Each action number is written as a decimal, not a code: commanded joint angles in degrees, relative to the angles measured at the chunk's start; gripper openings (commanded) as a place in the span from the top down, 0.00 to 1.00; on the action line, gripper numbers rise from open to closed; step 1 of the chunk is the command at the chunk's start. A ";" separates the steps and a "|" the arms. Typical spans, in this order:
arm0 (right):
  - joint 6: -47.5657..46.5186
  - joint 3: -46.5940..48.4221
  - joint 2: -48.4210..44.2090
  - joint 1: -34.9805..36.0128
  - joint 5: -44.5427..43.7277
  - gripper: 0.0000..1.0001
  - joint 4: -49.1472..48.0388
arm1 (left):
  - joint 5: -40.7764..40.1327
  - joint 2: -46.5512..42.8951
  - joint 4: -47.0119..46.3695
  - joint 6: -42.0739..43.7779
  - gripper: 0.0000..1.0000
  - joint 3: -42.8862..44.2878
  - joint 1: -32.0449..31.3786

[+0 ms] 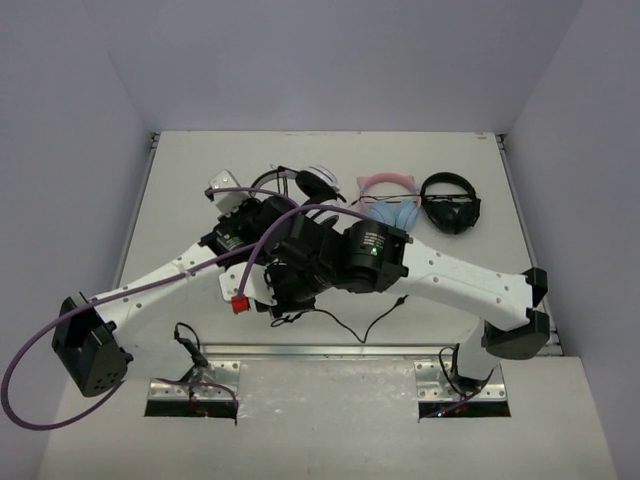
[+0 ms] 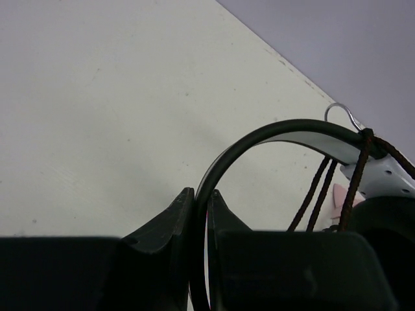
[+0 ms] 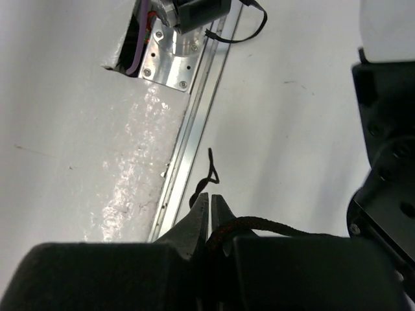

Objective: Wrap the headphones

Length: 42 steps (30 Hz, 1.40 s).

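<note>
Left jaws clamp the headphones (image 1: 318,182) by the headband (image 2: 272,129); right jaws pinch the cable (image 3: 272,225); winding apparently started, slack trailing from the headband.

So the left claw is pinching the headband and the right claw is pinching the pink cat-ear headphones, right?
Not quite. The left claw does pinch the headband, but the right claw is pinching the thin black cable, not the pink cat-ear headphones, which sit apart from it. The right wrist view shows it.
</note>
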<state>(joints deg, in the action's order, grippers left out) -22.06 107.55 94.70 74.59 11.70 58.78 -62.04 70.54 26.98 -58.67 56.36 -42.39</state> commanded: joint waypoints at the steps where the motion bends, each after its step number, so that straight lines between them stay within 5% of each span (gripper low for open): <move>1: -1.14 5.03 -1.35 0.65 6.28 0.99 -4.29 | -4.76 3.36 17.57 -26.39 1.00 8.40 0.12; 7: 0.09 4.96 -5.57 1.09 10.01 0.99 -7.18 | -3.53 4.42 12.40 -23.16 1.00 8.15 0.64; 17: -1.49 -6.89 -12.95 0.65 -2.91 0.99 -13.95 | 0.86 2.85 -1.91 -12.45 1.00 -1.86 0.64; 27: -4.55 -1.73 -8.66 -12.70 -7.02 0.99 -4.67 | 18.87 -5.68 -54.91 29.36 1.00 -25.50 0.21; 35: -14.31 -10.77 -8.74 -18.94 -35.13 0.97 -11.75 | 23.66 -11.12 -56.97 40.30 1.00 -31.04 -1.38; 38: -17.04 -14.20 -10.75 -22.19 -39.29 0.95 -15.09 | 18.38 -16.21 -51.26 40.83 1.00 -31.04 -1.73; 42: -20.38 -19.47 -13.22 -25.19 -44.02 0.95 -26.30 | 22.47 -25.43 -51.41 46.27 1.00 -32.98 -3.13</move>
<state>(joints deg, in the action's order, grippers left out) -36.05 89.82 85.82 51.05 -23.90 45.06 -41.12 51.57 -18.11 -15.88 22.83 -44.16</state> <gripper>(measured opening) 0.055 0.086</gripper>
